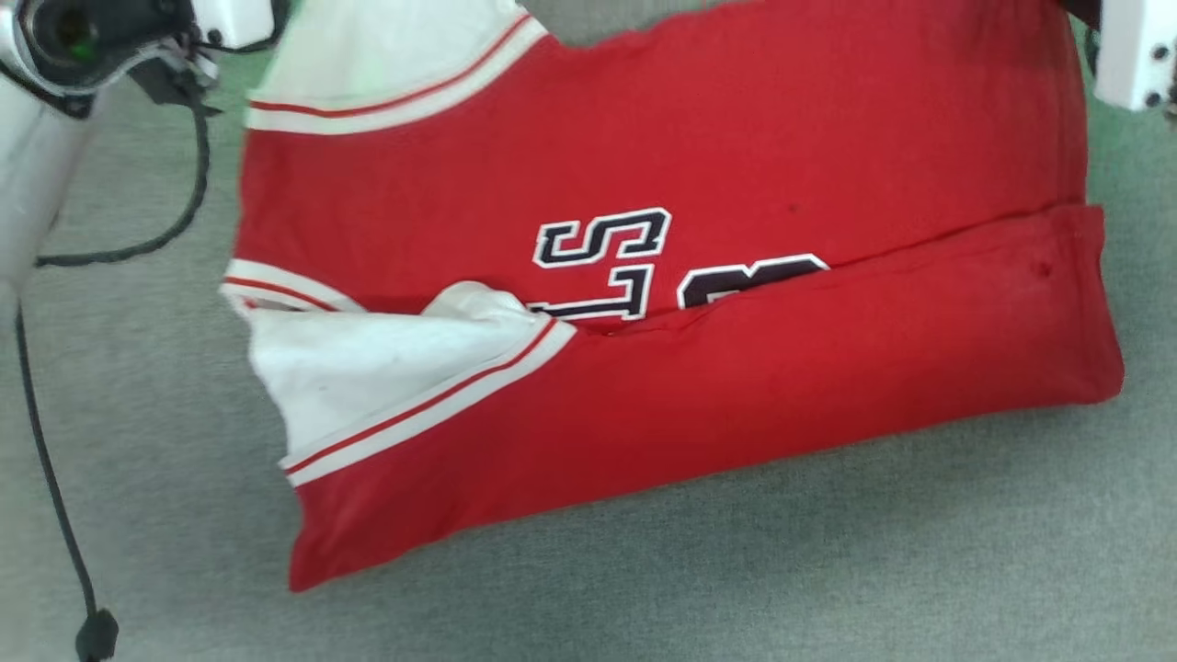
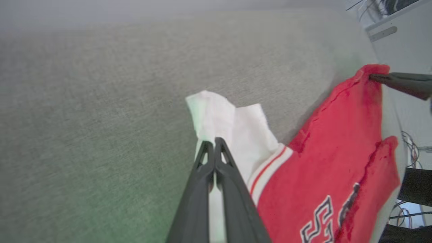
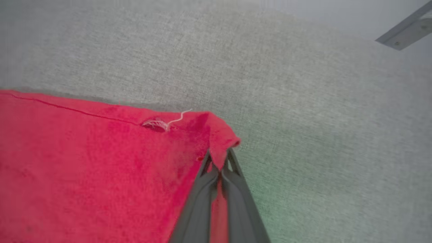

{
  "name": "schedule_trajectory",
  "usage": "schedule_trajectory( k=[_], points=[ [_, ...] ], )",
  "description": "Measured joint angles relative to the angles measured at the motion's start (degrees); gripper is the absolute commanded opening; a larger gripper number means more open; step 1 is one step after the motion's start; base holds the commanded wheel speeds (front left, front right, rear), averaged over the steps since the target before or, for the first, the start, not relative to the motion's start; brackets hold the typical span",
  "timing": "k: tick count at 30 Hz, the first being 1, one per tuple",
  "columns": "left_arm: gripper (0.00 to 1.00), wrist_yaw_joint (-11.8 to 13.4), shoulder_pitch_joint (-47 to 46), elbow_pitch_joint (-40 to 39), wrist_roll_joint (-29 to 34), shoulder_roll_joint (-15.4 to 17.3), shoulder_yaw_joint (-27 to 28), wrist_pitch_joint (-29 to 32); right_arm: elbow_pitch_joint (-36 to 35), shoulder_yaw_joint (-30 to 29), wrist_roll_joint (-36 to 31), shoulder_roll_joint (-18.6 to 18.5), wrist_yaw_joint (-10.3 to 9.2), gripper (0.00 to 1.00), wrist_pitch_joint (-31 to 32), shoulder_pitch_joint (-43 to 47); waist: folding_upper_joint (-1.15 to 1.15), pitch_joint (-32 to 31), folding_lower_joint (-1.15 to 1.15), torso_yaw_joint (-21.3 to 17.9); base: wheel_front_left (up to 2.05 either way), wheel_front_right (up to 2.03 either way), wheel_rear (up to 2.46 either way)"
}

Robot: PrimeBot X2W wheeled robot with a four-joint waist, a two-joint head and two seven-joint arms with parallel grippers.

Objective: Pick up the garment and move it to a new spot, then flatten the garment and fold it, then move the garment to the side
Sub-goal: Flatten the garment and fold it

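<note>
The red garment lies spread across the grey surface, and black-and-white lettering shows on it. Its near long edge is folded up over the body, and a white end panel with striped trim lies at the near left. In the left wrist view my left gripper is shut on the far white end panel. My right gripper is shut on the garment's far red corner. Both held corners are raised a little off the surface. The right gripper's finger also shows in the left wrist view.
Grey cloth-covered surface stretches all round the garment. A black cable runs down the left side from my left wrist. A white cabinet and loose wires stand beyond the surface's edge, along with a metal bracket.
</note>
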Motion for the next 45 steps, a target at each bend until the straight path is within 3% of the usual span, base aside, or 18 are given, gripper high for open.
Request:
schedule_trajectory(
  k=[7, 17, 23, 30, 42, 43, 44, 45],
  points=[
    [0.00, 0.00, 8.82, -12.28, -4.45, 2.31, 0.63, -8.32, -4.10, 0.04, 2.71, -6.72, 0.00, 0.00, -4.47, 8.14, 0.00, -7.22, 0.00, 3.60, 0.00, 0.00, 0.00],
    [0.00, 0.00, 31.32, -30.14, -5.80, 13.14, -1.87, -22.35, -12.98, -0.80, 6.24, -15.35, 0.00, 0.00, -8.90, 26.60, 0.00, -17.84, 0.00, 7.83, 0.00, 0.00, 0.00],
    [0.00, 0.00, 45.58, -37.04, -6.30, 16.94, -3.55, -32.98, -17.79, -5.59, 8.53, -19.84, 0.00, 0.00, -11.83, 40.68, 0.00, -21.19, 0.00, 10.05, 0.00, 0.00, 0.00],
    [0.00, 0.00, 52.16, -36.65, -6.11, 15.57, -5.11, -38.69, -19.14, -11.01, 7.19, -19.31, 0.00, 0.00, -14.08, 48.19, 0.00, -19.39, 0.00, 9.61, 0.00, 0.00, 0.00],
    [0.00, 0.03, 52.64, -24.92, -3.21, 8.76, -7.02, -41.28, -17.57, -15.53, 1.35, -12.35, 0.00, 0.00, -14.88, 49.55, 0.00, -16.46, 0.00, 9.25, 0.00, 0.00, 0.00],
    [0.03, 0.03, 52.54, -24.08, -2.82, 8.35, -6.99, -41.62, -17.59, -15.81, 1.07, -12.05, 0.00, 0.00, -14.81, 49.54, 0.00, -16.33, 0.00, 9.21, 0.00, 0.00, 0.00],
    [0.18, 0.03, 52.40, -23.46, -2.77, 7.99, -7.01, -41.83, -17.63, -16.16, 0.78, -11.74, 0.00, 0.00, -14.79, 49.55, 0.00, -16.28, 0.00, 9.17, 0.00, 0.00, 0.00],
    [0.30, 0.03, 52.25, -23.05, -2.68, 7.67, -7.04, -42.08, -17.75, -16.53, 0.64, -11.46, 0.00, 0.10, -14.71, 49.61, 0.00, -16.28, 0.00, 9.18, 0.00, 0.00, 0.00]
  ],
)
